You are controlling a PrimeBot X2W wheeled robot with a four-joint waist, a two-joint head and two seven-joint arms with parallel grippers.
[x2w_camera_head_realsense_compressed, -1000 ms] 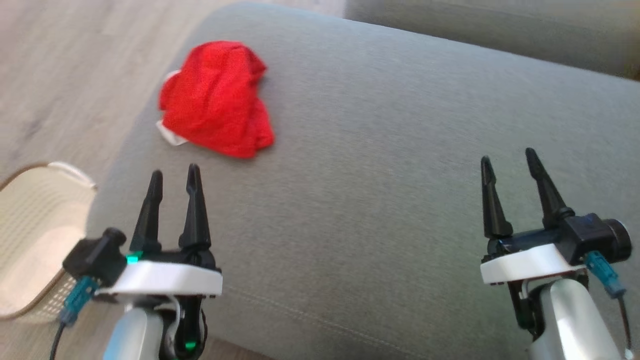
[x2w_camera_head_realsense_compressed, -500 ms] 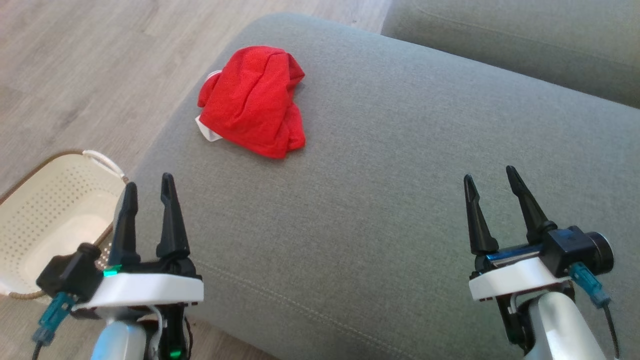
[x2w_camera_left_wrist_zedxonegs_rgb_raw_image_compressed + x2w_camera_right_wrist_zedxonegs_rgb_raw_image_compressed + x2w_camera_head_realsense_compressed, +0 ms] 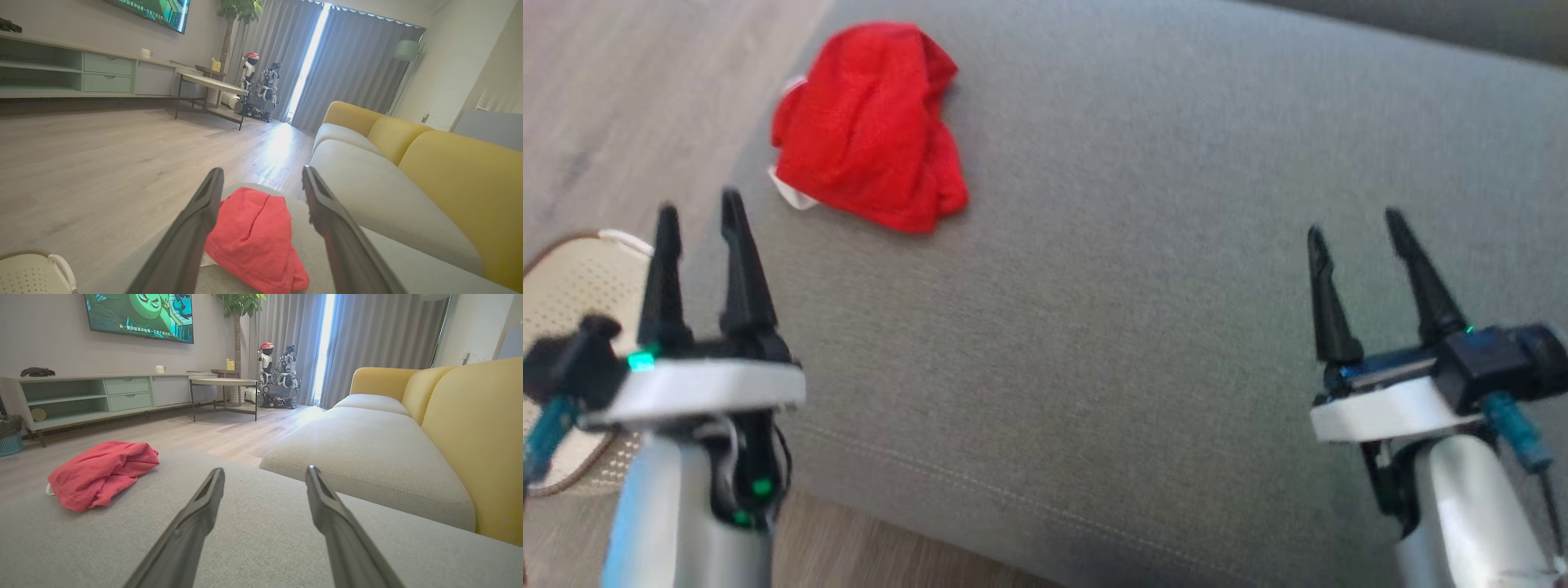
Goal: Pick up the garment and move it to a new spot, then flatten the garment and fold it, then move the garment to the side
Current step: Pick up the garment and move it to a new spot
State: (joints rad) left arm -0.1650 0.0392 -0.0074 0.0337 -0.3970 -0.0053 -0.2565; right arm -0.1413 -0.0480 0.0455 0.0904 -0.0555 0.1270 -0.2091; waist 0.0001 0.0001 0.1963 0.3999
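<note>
Head view is blurred and the whole picture has slid since half a second ago, so my head has turned; the garment (image 3: pixel 866 131) has not been moved. It lies where it lay, on the grey seat cushion (image 3: pixel 1135 286), at its far left, close to the edge above the wooden floor (image 3: pixel 629 98).

What has changed is my left claw (image 3: pixel 699 202). Its tips were short of the cloth's near edge and now stand level with it, just to the left, over the cushion's left edge and in front of the white basket (image 3: pixel 572 261). My right claw (image 3: pixel 1355 223) hangs over bare cushion, well apart from the cloth. Both claws stand wide apart with nothing in them.

I judge this as the reach for the first pick-up, and no contact is made yet. In the left wrist view the cloth sits ahead, framed between my two fingers.

The garment is bright red and thin, bunched into a loose, creased heap with folds running across it. A small white piece peeks out at its near left edge; I cannot tell what it is.
</note>
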